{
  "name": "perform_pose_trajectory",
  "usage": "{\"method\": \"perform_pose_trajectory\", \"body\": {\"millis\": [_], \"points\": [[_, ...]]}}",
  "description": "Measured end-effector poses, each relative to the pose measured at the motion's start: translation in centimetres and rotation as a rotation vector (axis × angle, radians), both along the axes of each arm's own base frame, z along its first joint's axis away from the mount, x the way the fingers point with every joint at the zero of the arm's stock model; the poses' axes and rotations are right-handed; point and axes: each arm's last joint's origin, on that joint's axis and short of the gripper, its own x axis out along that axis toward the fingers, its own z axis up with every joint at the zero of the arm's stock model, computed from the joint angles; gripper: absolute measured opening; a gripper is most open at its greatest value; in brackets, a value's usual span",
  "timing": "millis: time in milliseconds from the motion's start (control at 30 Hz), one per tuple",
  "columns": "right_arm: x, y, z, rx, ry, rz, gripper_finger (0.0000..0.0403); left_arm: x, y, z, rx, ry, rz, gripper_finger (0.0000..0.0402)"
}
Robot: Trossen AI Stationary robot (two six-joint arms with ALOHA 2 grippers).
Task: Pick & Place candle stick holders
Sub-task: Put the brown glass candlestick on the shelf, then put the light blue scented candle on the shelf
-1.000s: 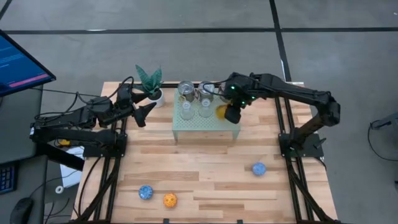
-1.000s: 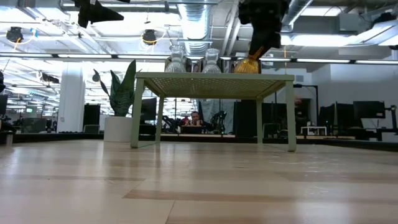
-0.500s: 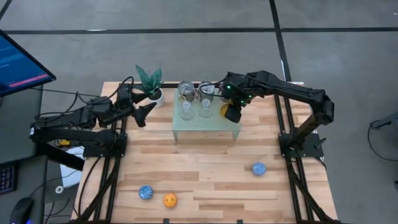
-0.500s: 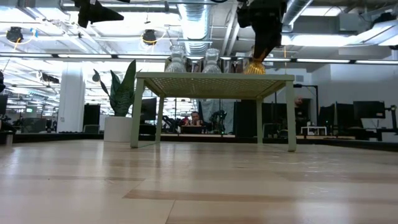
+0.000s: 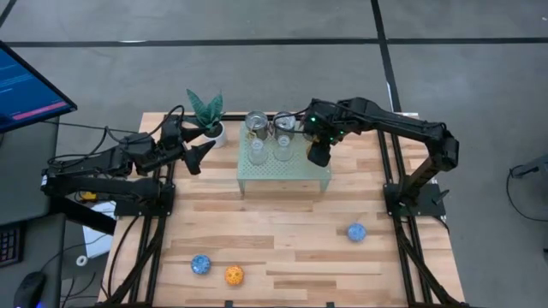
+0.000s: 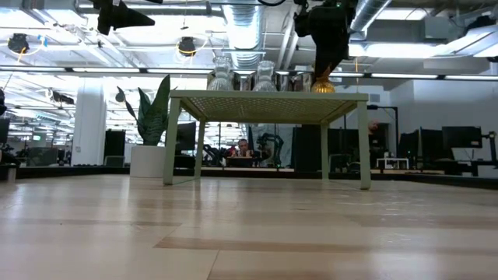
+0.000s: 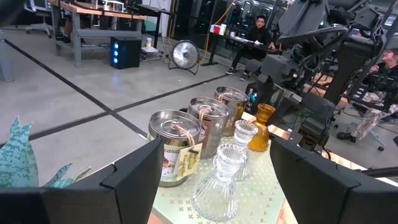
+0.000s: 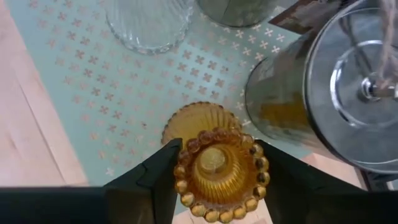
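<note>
An amber glass candle stick holder (image 8: 217, 165) stands on the pale green stand (image 5: 282, 175), at its right end. My right gripper (image 5: 318, 154) is over it, shut on its top. Also on the stand are silver holders (image 5: 256, 122) (image 5: 283, 125) and two clear glass ones (image 5: 256, 152) (image 5: 282, 150). Two blue balls (image 5: 356, 232) (image 5: 201, 264) and an orange one (image 5: 233, 275) lie on the table near its front. My left gripper (image 5: 205, 152) waits open, left of the stand. My right gripper pinches the amber holder's beaded top rim (image 8: 185, 163) between its two fingers. They come from above, pointing steeply down. The holder is upright, and its foot (image 6: 322, 87) stands on the stand's top.
A green plant in a white pot (image 5: 207, 115) stands at the far left of the table, beside the stand. A silver holder (image 8: 348, 93) stands right next to the amber one. The wooden table (image 5: 282, 231) is bare right in front of the stand.
My right gripper has tipped to point more steeply down and shifted a little toward the stand's right end. The amber holder has gone from tilted to upright, with its foot on the stand's top.
</note>
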Motion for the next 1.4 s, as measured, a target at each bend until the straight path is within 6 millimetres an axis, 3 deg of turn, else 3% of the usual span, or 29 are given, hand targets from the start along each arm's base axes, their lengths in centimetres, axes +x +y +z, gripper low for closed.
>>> {"method": "perform_pose_trajectory", "body": {"millis": [333,567,733,833,900,1033,1167,1400], "points": [[0.6,0.4,0.3,-0.019,-0.043,0.041,0.0258,0.0,0.0,0.0,0.000,0.001,0.000,0.0296],[0.2,0.5,4.0,-0.051,-0.131,0.042,0.0282,0.0,0.0,0.0,0.000,0.002,0.000,0.0296],[-3.6,2.5,8.1,-0.058,-0.132,-0.010,0.0282,0.0,0.0,-0.1,-0.001,0.011,-0.006,0.0296],[-7.0,4.6,9.2,-0.080,-0.066,-0.104,0.0282,0.0,0.0,-0.3,-0.003,0.029,-0.008,0.0296],[-8.2,5.9,9.5,-0.083,-0.129,-0.153,0.0282,0.0,0.0,-0.3,-0.004,0.032,-0.008,0.0296],[-10.9,8.7,8.5,-0.011,-0.164,-0.232,0.0282,0.0,0.0,-0.3,-0.003,0.031,-0.008,0.0296],[-12.2,11.1,4.6,0.064,-0.111,-0.308,0.0282,-0.1,-0.1,-0.3,-0.005,0.029,-0.023,0.0296],[-13.6,15.0,-2.7,0.194,0.159,-0.335,0.0282,0.0,-0.1,-0.3,-0.011,0.029,-0.052,0.0296]]}}
